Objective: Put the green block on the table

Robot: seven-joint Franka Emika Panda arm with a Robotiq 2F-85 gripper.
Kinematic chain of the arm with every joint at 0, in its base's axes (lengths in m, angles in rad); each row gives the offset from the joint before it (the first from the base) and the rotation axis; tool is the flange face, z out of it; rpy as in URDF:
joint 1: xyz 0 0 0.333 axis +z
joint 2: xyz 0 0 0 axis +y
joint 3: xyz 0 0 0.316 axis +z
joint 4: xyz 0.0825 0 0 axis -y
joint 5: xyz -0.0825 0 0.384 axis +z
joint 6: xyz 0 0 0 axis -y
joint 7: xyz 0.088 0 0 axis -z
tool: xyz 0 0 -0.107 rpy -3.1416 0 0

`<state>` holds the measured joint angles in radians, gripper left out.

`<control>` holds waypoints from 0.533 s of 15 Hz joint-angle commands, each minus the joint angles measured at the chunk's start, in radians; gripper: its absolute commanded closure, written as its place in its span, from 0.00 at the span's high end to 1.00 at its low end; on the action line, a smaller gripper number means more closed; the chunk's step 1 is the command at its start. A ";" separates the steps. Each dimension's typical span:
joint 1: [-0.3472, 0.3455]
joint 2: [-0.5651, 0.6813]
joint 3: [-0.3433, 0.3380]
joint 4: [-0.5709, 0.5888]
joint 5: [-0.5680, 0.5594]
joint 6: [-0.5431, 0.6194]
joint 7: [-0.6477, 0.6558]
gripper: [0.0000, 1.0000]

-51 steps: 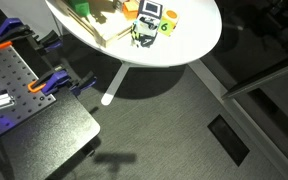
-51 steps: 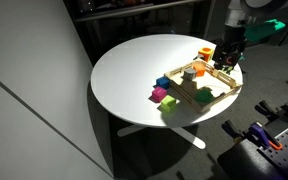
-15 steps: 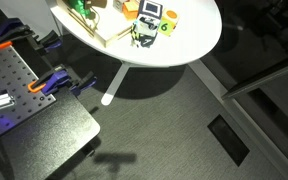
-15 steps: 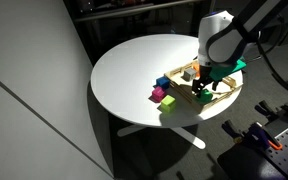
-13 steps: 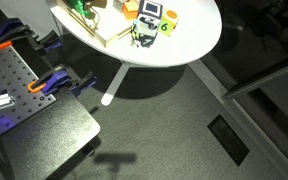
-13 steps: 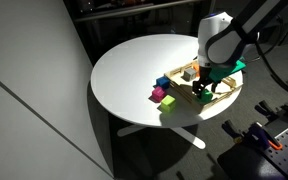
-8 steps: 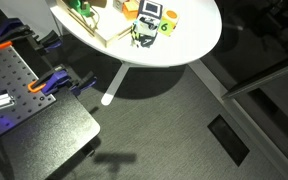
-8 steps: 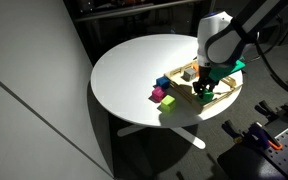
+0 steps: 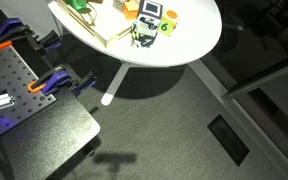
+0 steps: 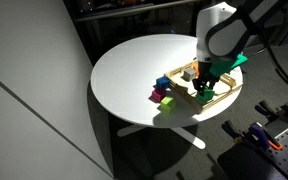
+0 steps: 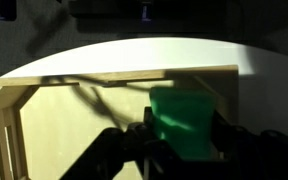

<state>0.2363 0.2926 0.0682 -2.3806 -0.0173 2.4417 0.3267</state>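
A large round white table (image 10: pixel 134 70) carries a shallow light-wood tray (image 10: pixel 224 95) near its edge. The white Franka arm (image 10: pixel 219 35) reaches in from above, its wrist pointing straight down over the tray. In the wrist view, the black Robotiq gripper (image 11: pixel 184 135) is closed to the width of a small bright-green block (image 11: pixel 184 112), gripping it on both sides low over the tray's wooden floor. Whether the block is clear of that floor cannot be told. The step in hand appears to be carrying the block out. Done well, that means lifting it above the tray's raised wall (image 11: pixel 114 80) and crossing to bare tabletop away from the loose coloured cubes (image 10: pixel 162 95). The block should be set down before the fingers part.
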 commanded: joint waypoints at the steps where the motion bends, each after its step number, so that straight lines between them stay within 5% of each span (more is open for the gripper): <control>1: 0.008 -0.092 0.019 -0.026 -0.012 -0.037 0.034 0.29; 8: 0.006 -0.145 0.050 0.008 -0.022 -0.016 0.042 0.29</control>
<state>0.2451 0.1744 0.1068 -2.3826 -0.0173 2.4285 0.3355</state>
